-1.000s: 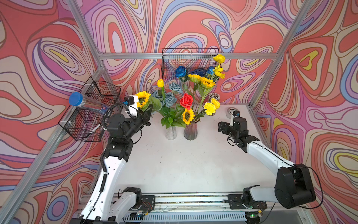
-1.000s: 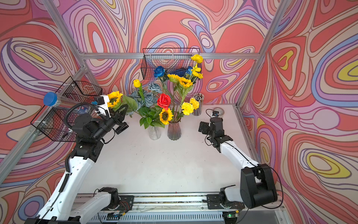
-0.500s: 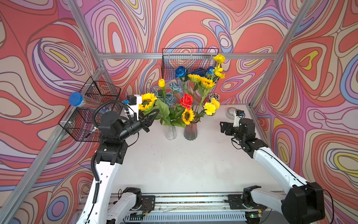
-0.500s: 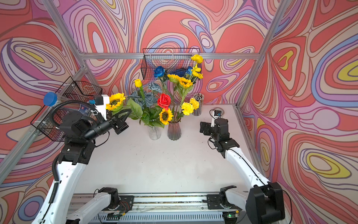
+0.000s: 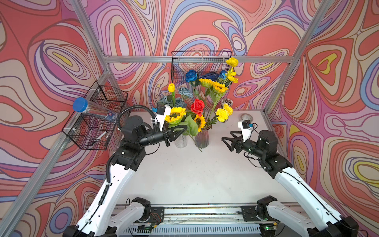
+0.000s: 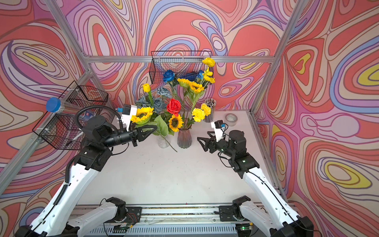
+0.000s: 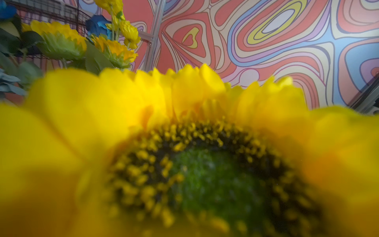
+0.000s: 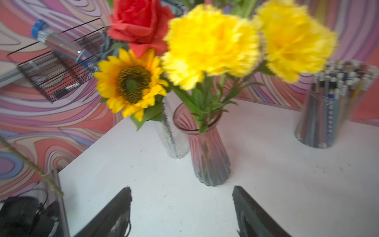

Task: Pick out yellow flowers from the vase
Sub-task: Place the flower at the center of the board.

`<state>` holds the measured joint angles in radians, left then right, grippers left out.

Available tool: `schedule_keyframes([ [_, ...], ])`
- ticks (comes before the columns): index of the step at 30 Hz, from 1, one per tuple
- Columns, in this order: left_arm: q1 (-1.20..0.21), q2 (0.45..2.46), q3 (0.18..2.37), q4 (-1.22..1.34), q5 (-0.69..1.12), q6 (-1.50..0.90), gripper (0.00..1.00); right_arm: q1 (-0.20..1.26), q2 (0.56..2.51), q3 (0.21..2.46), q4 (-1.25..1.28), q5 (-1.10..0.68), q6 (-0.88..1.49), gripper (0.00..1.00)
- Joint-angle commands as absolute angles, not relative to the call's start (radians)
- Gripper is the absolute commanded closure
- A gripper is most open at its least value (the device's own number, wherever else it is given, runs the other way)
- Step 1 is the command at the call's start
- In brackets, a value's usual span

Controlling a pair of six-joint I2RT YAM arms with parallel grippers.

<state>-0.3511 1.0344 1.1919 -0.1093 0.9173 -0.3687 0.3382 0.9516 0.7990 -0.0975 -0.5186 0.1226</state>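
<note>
One sunflower (image 5: 175, 117) is out of the vases. The left fingers (image 5: 177, 129) are closed on its stem just below the head, and the bare stem end (image 5: 201, 151) hangs free above the tabletop (image 5: 194, 180), in front of both vessels and inside neither. This bloom fills the left wrist view, so the grip is read from the top views. No yellow flower lies on the tabletop, so the held bloom has not yet been set down. To its right, both top views show these yellow items standing in the arrangement:

- a tulip bud (image 5: 171, 87) above the clear vase (image 5: 180, 141)
- a small sunflower (image 5: 200, 121) below the red rose (image 5: 197, 106)
- tall sunflowers (image 5: 219, 87)
- two low carnation-type heads (image 5: 222, 114) above the purple vase (image 5: 202, 139)
- further carnation heads (image 5: 232, 61) at the top

Which vase holds each stem cannot be determined. The right fingers (image 8: 114, 213) are spread apart and empty, facing the purple vase without touching it. Judgement: the task is at an early stage, with one bloom extracted and most yellow stems left to remove.
</note>
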Motion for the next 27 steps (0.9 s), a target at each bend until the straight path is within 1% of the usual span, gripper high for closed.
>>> schedule_keyframes([
  [1,-0.409,1.067,1.2,-0.114,0.899,-0.339,1.0,0.399,0.949,0.827,-0.1,-0.669,0.069,0.22],
  [3,-0.445,1.094,1.202,-0.1,0.889,-0.339,1.0,0.441,0.972,0.853,-0.11,-0.71,0.064,0.23],
  [6,-0.5,1.133,1.217,-0.096,0.872,-0.329,1.0,0.518,1.03,0.906,-0.138,-0.754,0.048,0.28],
  [9,-0.53,1.164,1.242,-0.118,0.847,-0.301,1.0,0.6,1.087,0.958,-0.172,-0.749,0.012,0.36],
  [12,-0.54,1.183,1.261,-0.137,0.838,-0.287,1.0,0.663,1.136,0.995,-0.189,-0.723,-0.001,0.38],
  [16,-0.543,1.184,1.265,-0.131,0.837,-0.287,1.0,0.708,1.192,1.03,-0.214,-0.694,-0.019,0.49],
  [21,-0.543,1.182,1.269,-0.142,0.835,-0.277,1.0,0.718,1.197,1.034,-0.213,-0.672,-0.028,0.52],
  [24,-0.543,1.18,1.272,-0.15,0.833,-0.27,1.0,0.718,1.192,1.034,-0.212,-0.662,-0.032,0.69],
  [27,-0.543,1.182,1.275,-0.156,0.83,-0.263,1.0,0.718,1.189,1.031,-0.212,-0.656,-0.033,0.81],
])
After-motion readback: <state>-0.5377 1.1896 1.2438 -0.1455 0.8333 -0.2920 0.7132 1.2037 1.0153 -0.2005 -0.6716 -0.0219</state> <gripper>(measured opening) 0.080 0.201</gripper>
